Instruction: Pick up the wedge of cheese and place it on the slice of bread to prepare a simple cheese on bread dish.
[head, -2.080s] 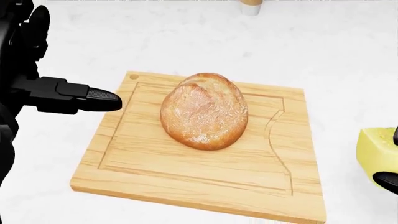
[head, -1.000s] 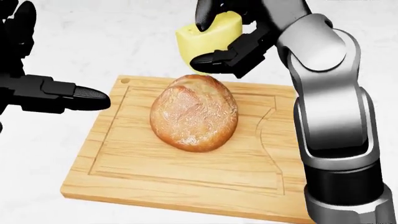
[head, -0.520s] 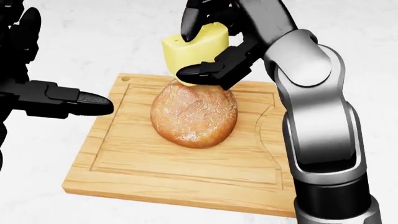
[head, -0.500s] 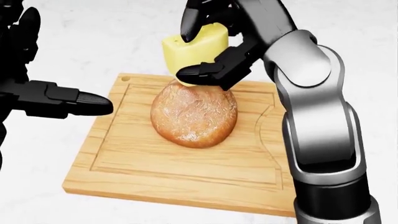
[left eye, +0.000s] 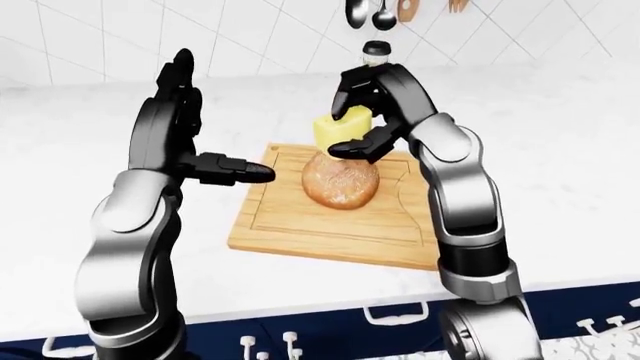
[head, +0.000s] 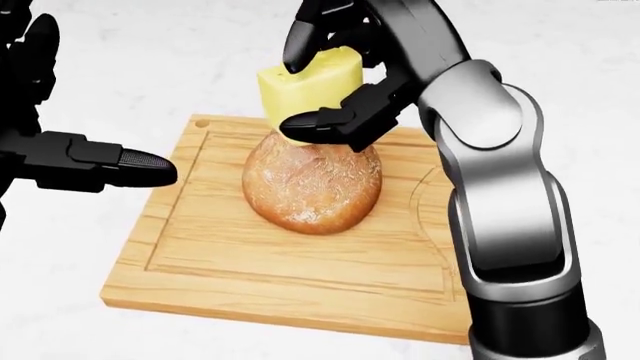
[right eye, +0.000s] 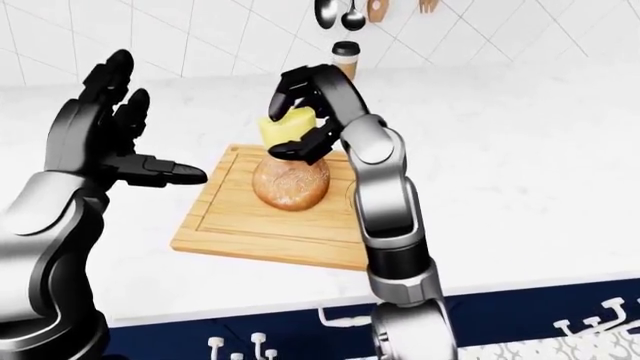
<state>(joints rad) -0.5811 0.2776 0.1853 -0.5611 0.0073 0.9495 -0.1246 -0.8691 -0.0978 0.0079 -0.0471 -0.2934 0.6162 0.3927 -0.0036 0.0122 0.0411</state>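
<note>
Lowering since half a second ago, the cheese wedge (head: 307, 86) is now just above the top of the bread loaf (head: 312, 184) on the cutting board (head: 210, 259). I am keeping my right hand (head: 335, 71) fingers closed round it, while my left hand (left eye: 180, 131) is hovering spread open above the white surface (head: 150, 67).

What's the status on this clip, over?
Right hand shut on cheese, just above bread. Left hand open, empty, beside cutting board. Nothing blocking.

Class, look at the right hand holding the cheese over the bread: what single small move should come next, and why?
Probably a short lowering, then release. The right hand is shut on the cheese wedge, which hangs just above the top of the bread on the cutting board; whether they touch is unclear. The left hand stands open, apart.
</note>
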